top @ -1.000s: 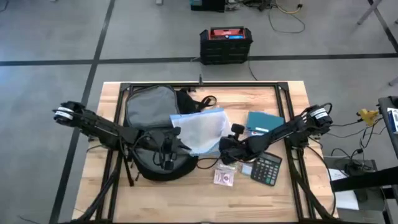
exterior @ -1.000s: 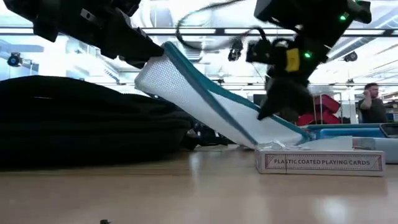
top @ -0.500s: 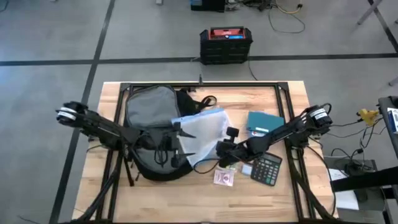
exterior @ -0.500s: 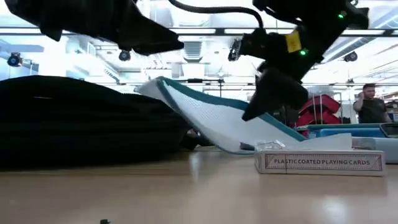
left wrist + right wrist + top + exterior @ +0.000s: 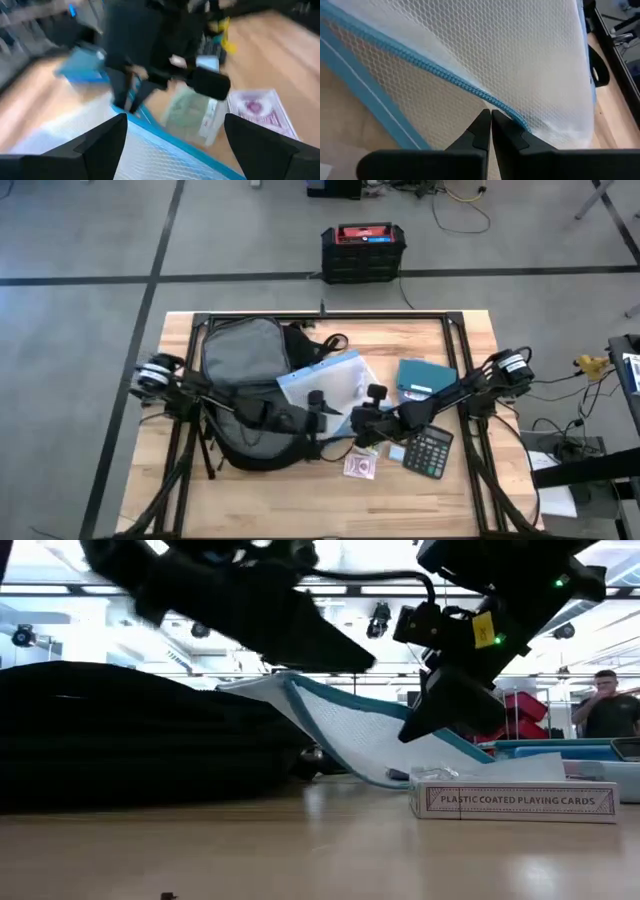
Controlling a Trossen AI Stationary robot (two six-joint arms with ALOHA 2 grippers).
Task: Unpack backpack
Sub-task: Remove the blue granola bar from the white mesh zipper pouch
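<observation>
On the wooden table, one backpack lies flat at the left half, black with its grey lining facing up; in the low view it appears only as a dark mound at the left. One white mesh pouch with a blue zipper edge rests partly on the backpack and slopes down to the table. One teal notebook lies to its right, one black calculator nearer the front edge, and one card box beside it, reading "PLASTIC COATED PLAYING CARDS". A further flat packet lies next to the cards; its print is blurred and unreadable.

Right gripper: fingers pinched together on the pouch's zipper edge at its front corner. Left gripper: fingers spread wide, holding nothing, above the pouch's near edge by the backpack's front.

One black box with a red top stands on the floor beyond the table. One person is visible far right in the low view, cut off by the picture edge.
</observation>
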